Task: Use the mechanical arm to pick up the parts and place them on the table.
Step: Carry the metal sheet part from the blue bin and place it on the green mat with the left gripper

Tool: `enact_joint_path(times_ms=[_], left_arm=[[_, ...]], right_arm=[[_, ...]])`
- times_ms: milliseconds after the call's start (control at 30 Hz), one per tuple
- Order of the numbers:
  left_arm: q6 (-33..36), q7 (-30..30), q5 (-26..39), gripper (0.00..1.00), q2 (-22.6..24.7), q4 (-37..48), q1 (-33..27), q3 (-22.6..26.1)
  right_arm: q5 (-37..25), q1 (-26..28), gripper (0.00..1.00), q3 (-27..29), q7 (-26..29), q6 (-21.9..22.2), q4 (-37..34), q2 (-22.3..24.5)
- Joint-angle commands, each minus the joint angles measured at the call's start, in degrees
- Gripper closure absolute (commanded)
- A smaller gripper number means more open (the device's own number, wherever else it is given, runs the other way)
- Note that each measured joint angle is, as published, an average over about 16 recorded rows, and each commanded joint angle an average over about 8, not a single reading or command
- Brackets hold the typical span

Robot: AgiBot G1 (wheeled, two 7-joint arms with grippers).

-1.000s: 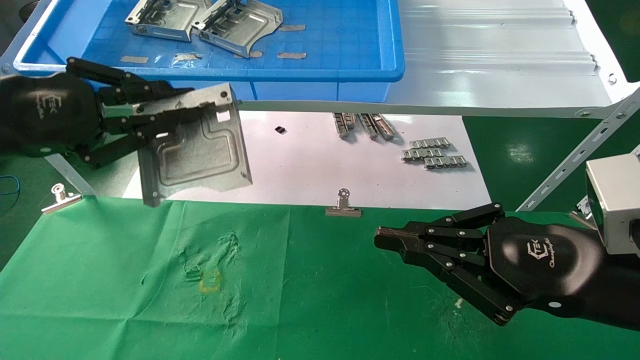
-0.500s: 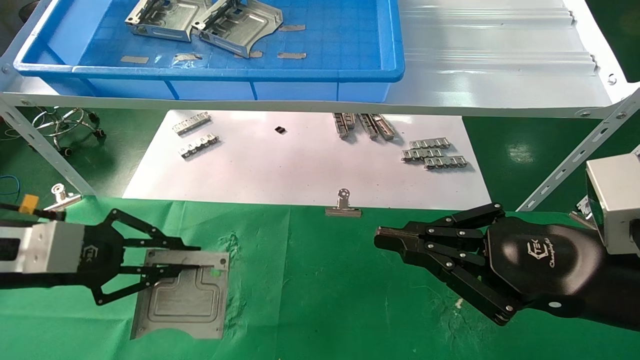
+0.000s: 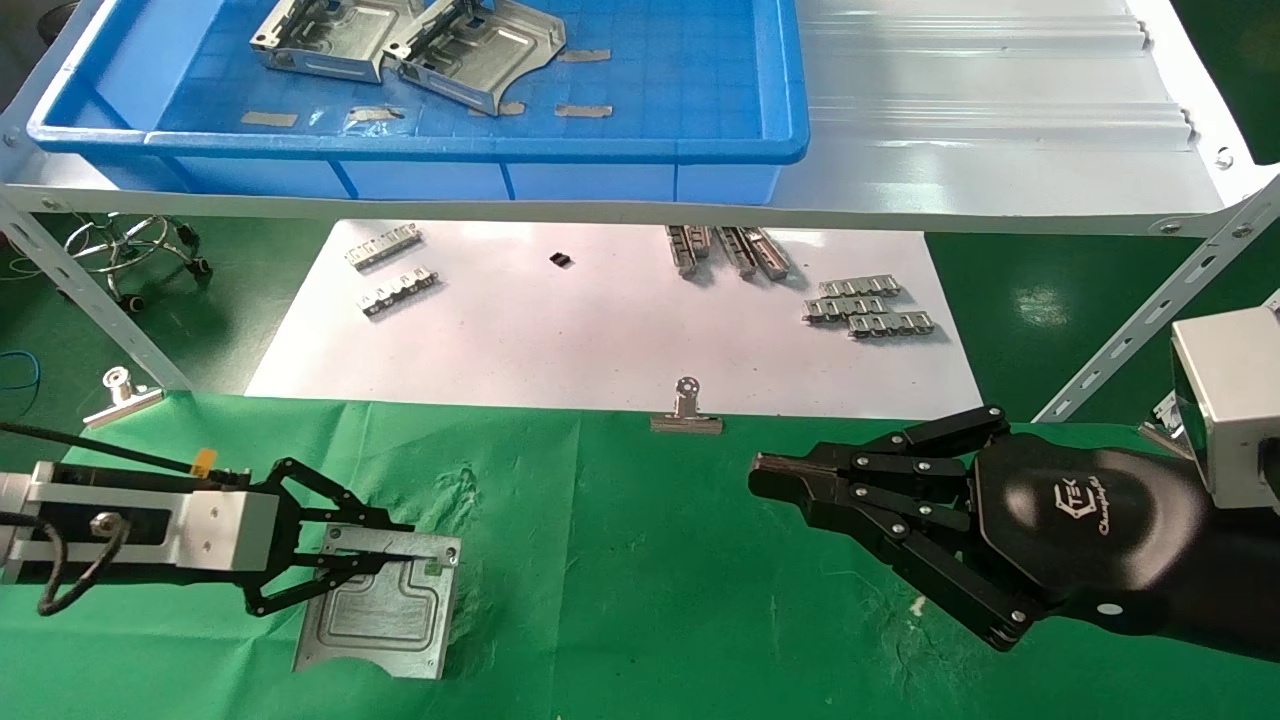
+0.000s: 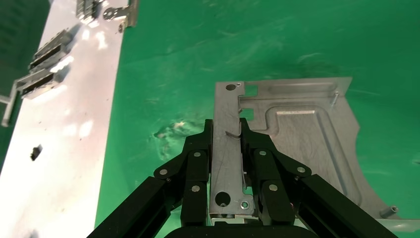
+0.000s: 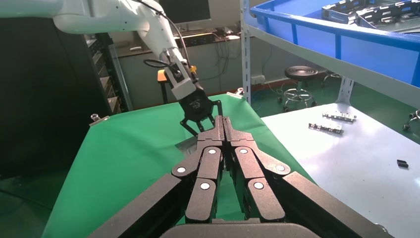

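Note:
My left gripper (image 3: pixel 395 545) is shut on the folded edge of a square silver part (image 3: pixel 385 612), which sits flat and low at the green cloth table (image 3: pixel 640 600), front left. The left wrist view shows both fingers pressed on that edge strip (image 4: pixel 226 148), with the rest of the part (image 4: pixel 307 144) spread over the cloth. Two more parts (image 3: pixel 330 35) (image 3: pixel 480 50) lie in the blue bin (image 3: pixel 400 145) on the shelf. My right gripper (image 3: pixel 760 475) is shut and empty, parked above the cloth at the right; it also shows in the right wrist view (image 5: pixel 223 121).
The silvery metal shelf (image 3: pixel 1000 130) overhangs the white sheet (image 3: pixel 600 330), which holds small linked strips (image 3: pixel 870 305) (image 3: pixel 390 270). Binder clips (image 3: pixel 685 410) (image 3: pixel 120 395) sit on the cloth's far edge. A slanted shelf brace (image 3: pixel 1150 310) stands at the right.
The left gripper carried the part down from shelf height to the green cloth. Since then it has shifted slightly right with its wrist turned. The right arm has not moved.

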Motion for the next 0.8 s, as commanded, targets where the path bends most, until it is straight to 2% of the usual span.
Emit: enact_joint_path(times_ms=[33,167,267,433,533,800], left_arm=[[-0.54,1.17,-0.04,1.0,1.33,2.49,0.11,-0.05],[-1.3,4.1,-0.09,0.99,3.12,5.38,0.45,-0.17],[-1.8,6.07,-0.2,0.86,4.17,7.12,0.54,-0.32],[-1.92,8.36,-0.46,0.26,5.43,9.4,0.22,-0.57],[-1.82,9.4,-0.44,0.02,5.99,10.49,-0.09,-0.59],[-1.87,10.91,-0.38,0.0,7.14,13.14,-0.72,-0.6]], right_arm=[[0.0,0.0,1.0,0.0,0.0,0.0,0.0,0.0],[0.0,0.0,1.0,0.0,0.0,0.0,0.0,0.0],[0.0,0.0,1.0,0.0,0.0,0.0,0.0,0.0],[0.0,0.0,1.0,0.0,0.0,0.0,0.0,0.0],[0.0,0.0,1.0,0.0,0.0,0.0,0.0,0.0],[0.0,0.0,1.0,0.0,0.0,0.0,0.0,0.0]])
